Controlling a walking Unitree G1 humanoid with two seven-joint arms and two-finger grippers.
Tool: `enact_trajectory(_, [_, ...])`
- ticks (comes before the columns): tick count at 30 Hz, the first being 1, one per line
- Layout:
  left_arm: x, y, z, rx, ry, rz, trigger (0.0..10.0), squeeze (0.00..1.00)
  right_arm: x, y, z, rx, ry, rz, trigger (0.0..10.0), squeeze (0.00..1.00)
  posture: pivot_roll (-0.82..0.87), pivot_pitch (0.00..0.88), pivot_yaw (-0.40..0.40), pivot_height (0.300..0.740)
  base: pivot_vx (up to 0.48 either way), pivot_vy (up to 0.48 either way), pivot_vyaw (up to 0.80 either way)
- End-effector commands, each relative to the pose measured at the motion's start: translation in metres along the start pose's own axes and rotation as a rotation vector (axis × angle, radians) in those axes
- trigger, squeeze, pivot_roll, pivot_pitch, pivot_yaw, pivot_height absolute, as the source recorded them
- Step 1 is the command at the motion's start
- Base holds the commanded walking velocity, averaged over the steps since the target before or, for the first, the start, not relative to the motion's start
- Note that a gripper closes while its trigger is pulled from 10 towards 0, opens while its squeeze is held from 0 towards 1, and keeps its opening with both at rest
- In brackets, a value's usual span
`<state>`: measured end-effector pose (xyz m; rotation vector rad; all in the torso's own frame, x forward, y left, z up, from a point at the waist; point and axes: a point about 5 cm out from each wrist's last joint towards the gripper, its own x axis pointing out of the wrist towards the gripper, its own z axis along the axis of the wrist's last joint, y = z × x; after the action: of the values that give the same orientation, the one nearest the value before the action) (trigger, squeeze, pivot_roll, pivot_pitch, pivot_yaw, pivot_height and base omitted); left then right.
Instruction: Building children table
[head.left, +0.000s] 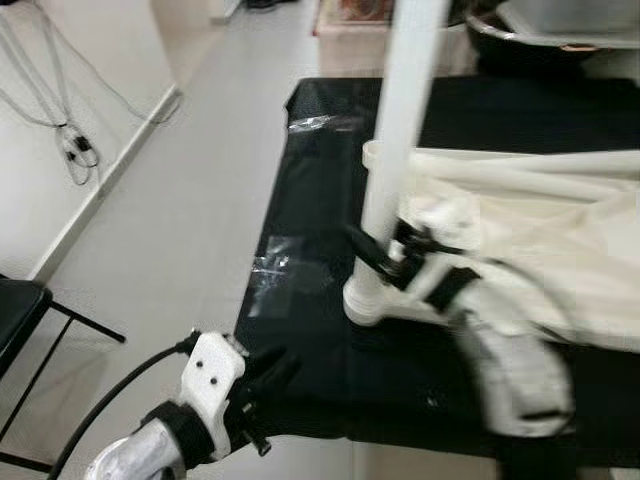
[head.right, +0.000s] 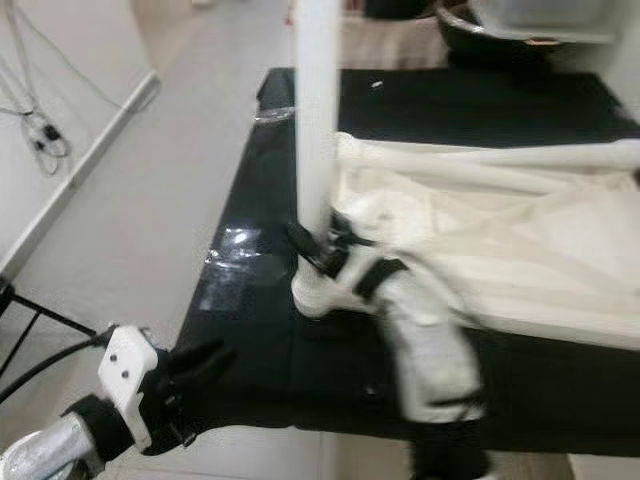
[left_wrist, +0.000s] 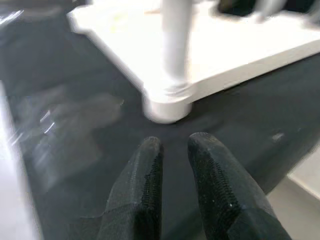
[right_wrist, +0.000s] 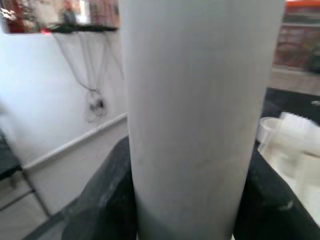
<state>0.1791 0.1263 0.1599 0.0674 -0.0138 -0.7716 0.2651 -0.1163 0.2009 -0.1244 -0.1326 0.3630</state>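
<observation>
A white tabletop (head.left: 560, 230) lies upside down on a black-covered table (head.left: 320, 190). A white round leg (head.left: 400, 130) stands upright at the tabletop's near left corner, its foot in a round socket (head.left: 365, 300). My right gripper (head.left: 385, 262) is shut on the leg just above the socket. In the right wrist view the leg (right_wrist: 200, 110) sits between the black fingers (right_wrist: 107, 190). My left gripper (head.left: 272, 368) hovers at the black table's front left edge, open and holding nothing. In the left wrist view its fingers (left_wrist: 145, 175) aim at the socket (left_wrist: 167, 105).
Clear plastic wrap (head.left: 275, 270) lies on the black cover left of the leg. A black chair (head.left: 15, 310) stands on the floor at the far left. Cables (head.left: 70, 150) hang on the left wall. A dark bowl (head.left: 530, 40) sits at the back right.
</observation>
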Motion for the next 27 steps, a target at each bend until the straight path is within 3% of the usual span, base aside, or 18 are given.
enact_trajectory(1, [0.0,0.0,-0.005,-0.006,0.024,-0.001,10.0,0.0,-0.016,0.006,-0.038,-0.015,0.244,-0.046,0.0,0.0,0.05,0.178,0.027,0.74,0.0,0.0,0.0])
enact_trajectory(3, [0.001,0.0,-0.006,-0.005,0.022,-0.009,10.0,0.0,-0.018,0.01,-0.037,-0.018,0.239,-0.049,0.0,0.0,0.05,0.163,0.024,0.74,0.0,0.0,0.0])
enact_trajectory(6, [0.003,0.002,-0.005,0.002,0.017,-0.014,10.0,0.0,-0.006,0.006,-0.033,-0.007,0.214,-0.033,0.0,0.0,0.05,0.153,0.016,0.74,0.0,0.0,0.0])
enact_trajectory(7, [0.003,0.003,-0.005,0.005,0.016,-0.008,10.0,0.0,-0.005,0.006,-0.031,-0.01,0.205,-0.035,4.0,0.0,0.05,0.155,0.016,0.74,0.0,0.0,0.0])
enact_trajectory(9, [0.003,0.004,-0.005,0.007,0.015,-0.003,10.0,0.0,-0.004,0.006,-0.03,-0.014,0.198,-0.036,4.0,0.0,0.05,0.155,0.016,0.74,0.0,0.0,0.0])
enact_trajectory(10, [0.003,0.005,-0.005,0.006,0.015,0.004,10.0,0.0,0.001,0.005,-0.022,0.026,0.142,0.006,10.0,0.05,0.05,0.155,0.018,0.74,0.0,0.0,0.0])
enact_trajectory(11, [0.003,0.004,-0.005,0.006,0.014,0.005,10.0,0.0,0.002,0.006,-0.018,0.045,0.119,0.012,10.0,0.05,0.05,0.155,0.018,0.74,0.0,0.0,0.0])
enact_trajectory(12, [0.003,0.003,-0.005,0.004,0.016,0.003,10.0,0.0,0.004,0.009,-0.012,0.093,0.072,0.073,10.0,1.0,0.05,0.159,0.02,0.74,0.0,0.0,0.0])
enact_trajectory(14, [0.003,0.002,-0.006,0.002,0.016,0.001,10.0,0.0,0.005,0.011,-0.007,0.122,0.042,0.113,10.0,1.0,0.05,0.16,0.02,0.74,0.0,0.0,0.0])
enact_trajectory(16, [0.003,0.001,-0.006,-0.003,0.017,-0.002,10.0,0.0,0.004,0.016,0.005,0.18,-0.018,0.244,10.0,1.0,0.04,0.162,0.02,0.74,0.0,0.0,0.0])
enact_trajectory(18, [0.003,0.0,-0.007,-0.006,0.018,-0.002,10.0,0.0,0.004,0.01,0.014,0.167,-0.053,0.379,10.0,1.0,0.05,0.165,0.02,0.74,0.0,0.0,0.0])
enact_trajectory(19, [0.003,0.0,-0.007,-0.007,0.019,-0.002,10.0,0.0,0.004,0.004,0.017,0.114,-0.061,0.432,10.0,1.0,0.05,0.171,0.018,0.74,0.0,0.0,0.0])
enact_trajectory(21, [0.003,-0.001,-0.007,-0.008,0.02,-0.001,10.0,0.0,0.004,-0.001,0.019,0.081,-0.061,0.484,10.0,1.0,0.05,0.174,0.019,0.74,0.0,0.0,0.0])
enact_trajectory(22, [0.003,-0.001,-0.007,-0.009,0.02,-0.001,10.0,0.0,0.006,-0.006,0.019,0.043,-0.05,0.536,10.0,0.0,0.05,0.179,0.02,0.74,0.0,0.0,0.0])
enact_trajectory(27, [0.002,-0.001,-0.007,-0.01,0.022,0.001,10.0,0.0,0.012,-0.016,0.02,0.011,-0.037,0.611,10.0,0.0,0.06,0.184,0.02,0.74,0.0,0.0,0.0])
